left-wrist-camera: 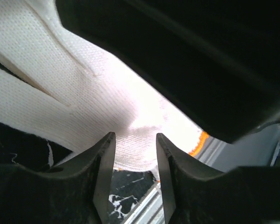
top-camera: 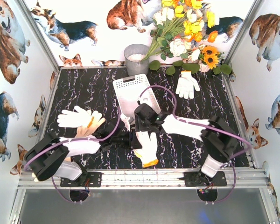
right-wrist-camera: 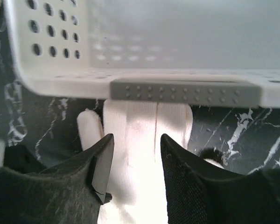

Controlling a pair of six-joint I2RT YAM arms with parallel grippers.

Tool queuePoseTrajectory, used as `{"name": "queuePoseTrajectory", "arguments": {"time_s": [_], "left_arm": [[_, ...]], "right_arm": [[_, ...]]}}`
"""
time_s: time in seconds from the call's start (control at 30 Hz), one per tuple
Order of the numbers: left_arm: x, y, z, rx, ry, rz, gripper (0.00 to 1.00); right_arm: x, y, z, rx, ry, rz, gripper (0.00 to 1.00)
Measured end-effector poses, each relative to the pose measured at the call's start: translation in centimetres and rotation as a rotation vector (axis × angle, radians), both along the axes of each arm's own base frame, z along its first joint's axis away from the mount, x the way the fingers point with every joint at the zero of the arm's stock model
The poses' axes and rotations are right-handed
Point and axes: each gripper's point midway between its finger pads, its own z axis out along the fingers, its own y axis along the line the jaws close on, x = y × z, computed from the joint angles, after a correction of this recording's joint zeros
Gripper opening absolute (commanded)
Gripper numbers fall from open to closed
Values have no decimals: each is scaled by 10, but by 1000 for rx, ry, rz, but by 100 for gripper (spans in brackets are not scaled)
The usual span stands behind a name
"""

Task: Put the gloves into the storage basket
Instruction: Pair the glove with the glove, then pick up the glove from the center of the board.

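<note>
A white glove (top-camera: 148, 147) with an orange cuff lies flat on the black marble table, just in front of the white storage basket (top-camera: 126, 88). In the right wrist view its fingertips (right-wrist-camera: 144, 119) reach the basket's near rim (right-wrist-camera: 184, 89). My right gripper (top-camera: 142, 125) hangs open over the glove's fingers, one jaw on each side (right-wrist-camera: 136, 140). My left gripper (top-camera: 129, 138) is open at the glove's left edge; in its own view (left-wrist-camera: 135, 140) the knit (left-wrist-camera: 84, 93) lies just past the tips. Two gloves (top-camera: 79, 119) lie at the left, another (top-camera: 187, 84) at the back right.
A round grey bucket (top-camera: 136, 58) stands behind the basket against the back wall. Artificial flowers (top-camera: 186, 32) lean over the back right corner. The aluminium frame edge (top-camera: 140, 177) runs along the near side of the table.
</note>
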Motion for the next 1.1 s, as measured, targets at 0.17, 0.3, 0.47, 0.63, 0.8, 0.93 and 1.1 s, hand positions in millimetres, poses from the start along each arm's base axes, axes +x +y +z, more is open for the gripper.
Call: {"name": "queuePoseTrajectory", "arguments": {"time_s": [0.17, 0.3, 0.47, 0.63, 0.8, 0.93, 1.1], "left_arm": [[-1, -1, 22, -42, -51, -10, 40], [-4, 2, 37, -43, -83, -28, 42], [-13, -6, 50, -26, -110, -92, 38], [-27, -23, 55, -20, -121, -184, 28], [-37, -29, 34, 18, -66, -238, 25], [-41, -28, 24, 38, -48, -260, 24], [-40, -32, 24, 37, -46, -274, 22]], "right_arm": [[-8, -9, 42, 72, -57, 1, 50], [-19, -22, 75, 129, -94, -7, 50], [-54, -57, 71, 136, -19, -33, 51], [-99, -94, 48, 178, 93, -87, 51], [-134, -107, 25, 258, 207, -124, 49], [-153, -110, 6, 280, 304, -145, 44], [-163, -103, 1, 326, 372, -147, 39]]}}
